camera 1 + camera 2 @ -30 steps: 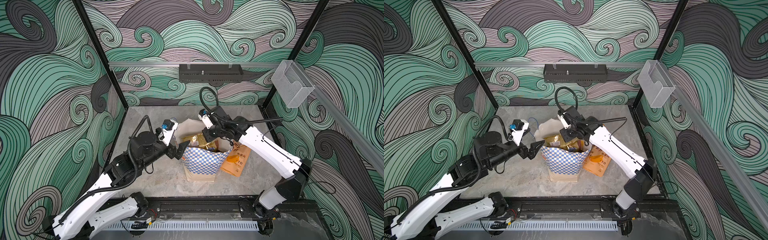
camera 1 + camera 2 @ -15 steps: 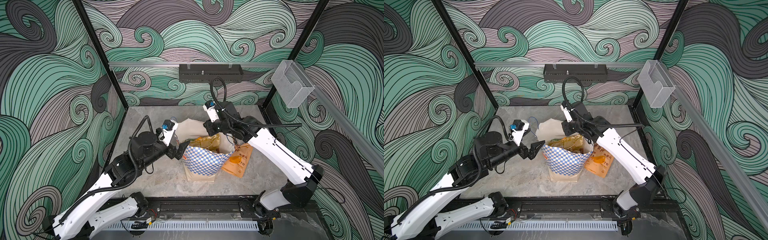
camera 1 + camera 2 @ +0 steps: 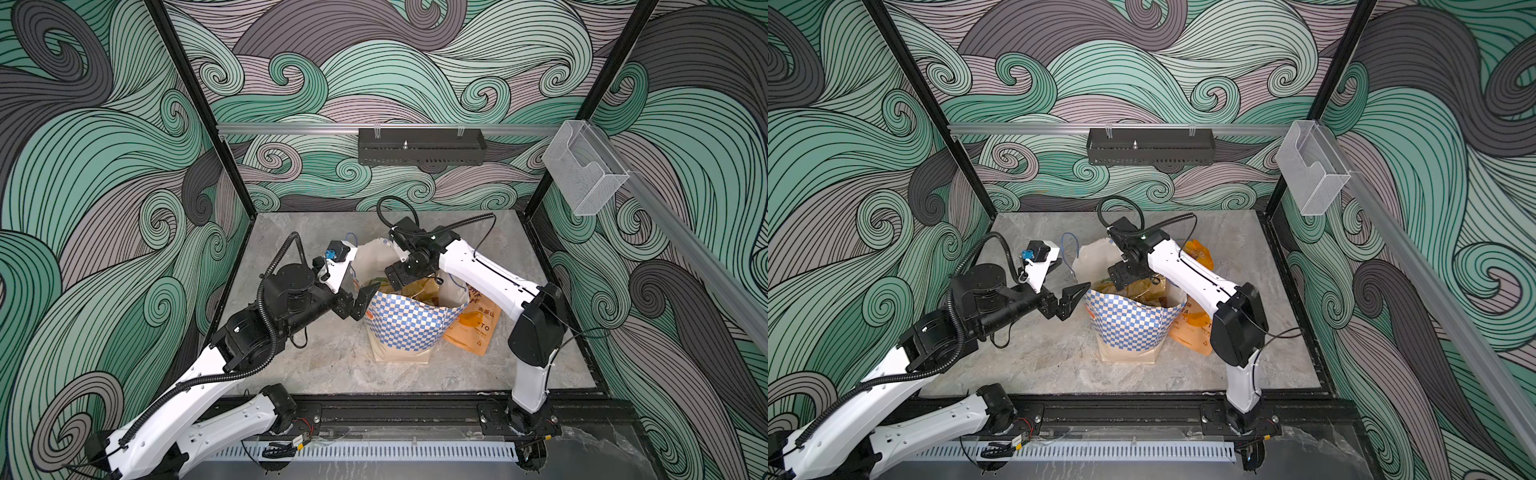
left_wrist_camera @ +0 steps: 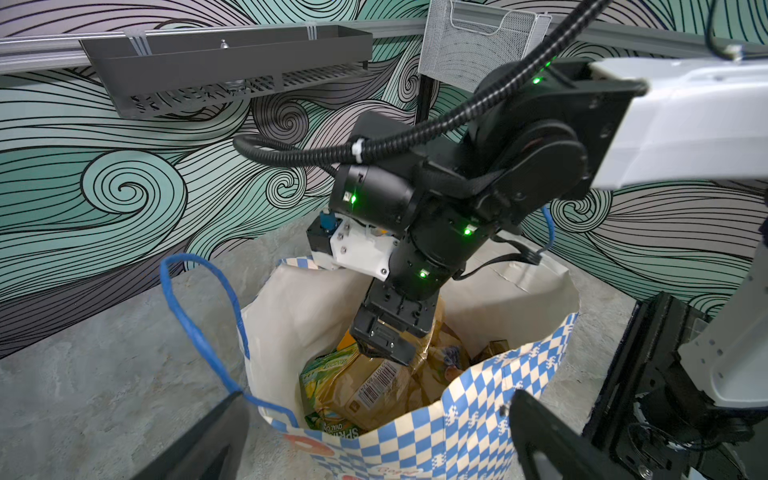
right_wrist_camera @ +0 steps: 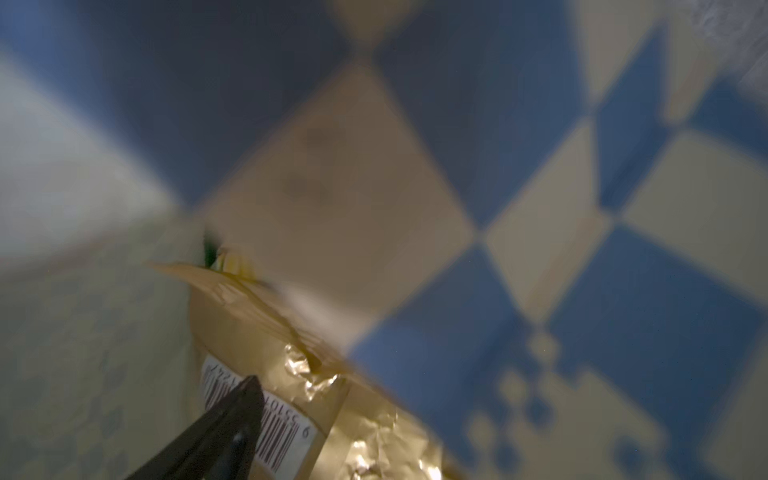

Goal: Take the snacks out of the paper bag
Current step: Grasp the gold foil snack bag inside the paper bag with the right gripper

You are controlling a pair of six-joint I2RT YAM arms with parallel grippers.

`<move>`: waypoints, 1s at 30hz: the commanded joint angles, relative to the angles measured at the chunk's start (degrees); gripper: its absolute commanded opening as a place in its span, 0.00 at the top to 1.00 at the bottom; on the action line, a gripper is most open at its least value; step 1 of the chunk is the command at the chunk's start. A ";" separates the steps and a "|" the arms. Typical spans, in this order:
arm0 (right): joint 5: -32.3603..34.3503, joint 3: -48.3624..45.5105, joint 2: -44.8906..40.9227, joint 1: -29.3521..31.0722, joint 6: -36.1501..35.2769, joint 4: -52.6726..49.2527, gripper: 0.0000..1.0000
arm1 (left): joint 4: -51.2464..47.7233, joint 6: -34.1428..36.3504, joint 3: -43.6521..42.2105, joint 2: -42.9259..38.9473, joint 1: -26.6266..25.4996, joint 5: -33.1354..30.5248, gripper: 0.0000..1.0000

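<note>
The paper bag [image 3: 409, 330] stands on the grey surface [image 3: 328, 370] with its mouth slumped open, and nothing holds it. The left gripper [image 3: 1074, 300] hovers at its near rim with fingers spread wide; whether a tip touches the paper cannot be told. That is the biggest risk: if the right gripper [image 4: 388, 351], sunk into the mouth, lifts a packet, the light bag could rise or tip with it. That arm also reaches in over the rim, so a careless withdrawal could crumple or tear the paper.

The orange pouch [image 3: 473, 330] already lies out on the surface just beside the bag and close to that arm, where a sweep might shove it.

Inside, the golden-brown packet [image 4: 374, 390] sits against a green-yellow packet [image 4: 322, 376]. The right fingers look spread: one finger [image 5: 224, 428] shows off to the side over the barcode, and the other is hidden. The crinkly film may slip, or two packets may come up together.

The smallest risk is that the blue cord handle [image 4: 199, 320] snags a finger.
</note>
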 commanded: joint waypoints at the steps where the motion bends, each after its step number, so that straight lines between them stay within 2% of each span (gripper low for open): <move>1: -1.83 -2.09 1.31 -0.28 1.30 -0.82 0.01 | 0.13 -0.05 -0.14 -1.00 -0.34 -0.32 0.01; 6: -4.62 -8.72 2.16 0.38 3.96 5.06 0.06 | 0.12 0.21 -0.20 -1.02 -0.28 -0.51 0.01; 13: -4.61 -16.79 -0.34 1.99 7.11 12.34 0.27 | 0.74 0.12 -0.33 -0.83 -0.27 -0.36 0.01; 15: -4.35 -17.03 -0.88 1.99 6.99 12.71 0.37 | 0.75 0.04 -0.29 -0.75 -0.34 -0.18 0.01; 18: -3.82 -16.82 -1.99 1.93 6.73 13.20 0.63 | 0.57 0.05 -0.29 -0.75 -0.33 -0.19 0.01; 21: -3.59 -16.37 -3.18 1.91 6.40 13.55 0.81 | 0.54 -0.01 -0.38 -0.89 -0.33 -0.28 0.01; 25: -3.36 -15.40 -4.78 1.90 6.13 13.66 0.88 | 0.47 -0.10 -0.40 -0.92 -0.32 -0.28 0.01; 28: -2.87 -15.06 -6.50 1.90 6.11 13.66 0.99 | 0.56 -0.03 -0.47 -0.84 -0.29 -0.28 0.01; 30: -2.57 -15.00 -7.88 1.82 6.19 14.02 1.00 | 0.52 0.04 -0.47 -0.85 -0.33 -0.28 0.01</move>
